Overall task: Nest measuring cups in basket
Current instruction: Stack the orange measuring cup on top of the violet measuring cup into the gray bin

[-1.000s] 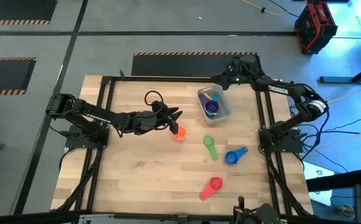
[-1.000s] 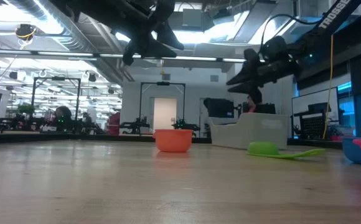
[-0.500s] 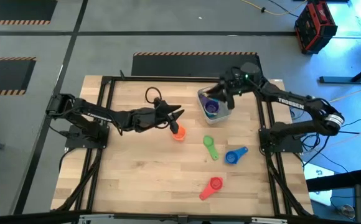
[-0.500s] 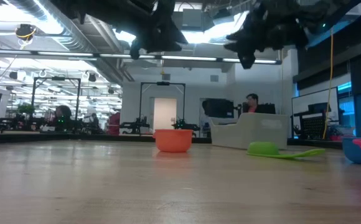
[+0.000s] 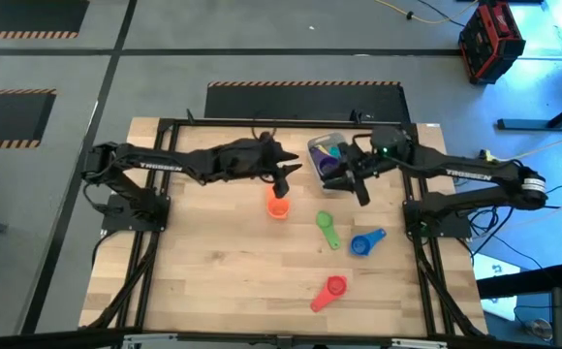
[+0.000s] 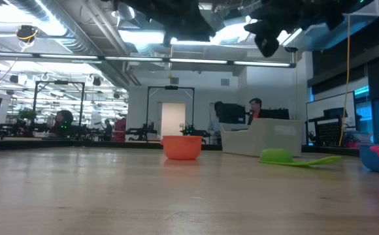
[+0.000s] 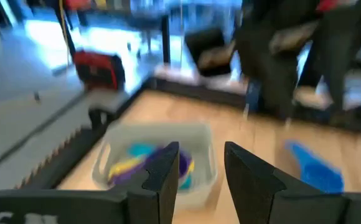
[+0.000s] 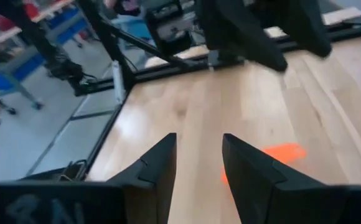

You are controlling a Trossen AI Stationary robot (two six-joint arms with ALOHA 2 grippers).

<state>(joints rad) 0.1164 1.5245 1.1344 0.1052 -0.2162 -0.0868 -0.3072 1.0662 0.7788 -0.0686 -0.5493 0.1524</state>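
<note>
left gripper [image 5: 288, 175] hovering empty, fingers apart | orange cup [image 5: 278, 206] sitting just below it, nearer than right gripper [image 5: 357, 191], also parted

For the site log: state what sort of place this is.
Probably a robotics lab or workshop: more framed robot rigs stand across an open hall, people sit at monitors, and hazard-striped floor markings edge the wooden table.

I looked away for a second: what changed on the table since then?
The left gripper rose from beside the orange cup toward the basket. The right gripper swung from the far edge across the basket. Both hold nothing. Cups and basket stayed put.
</note>
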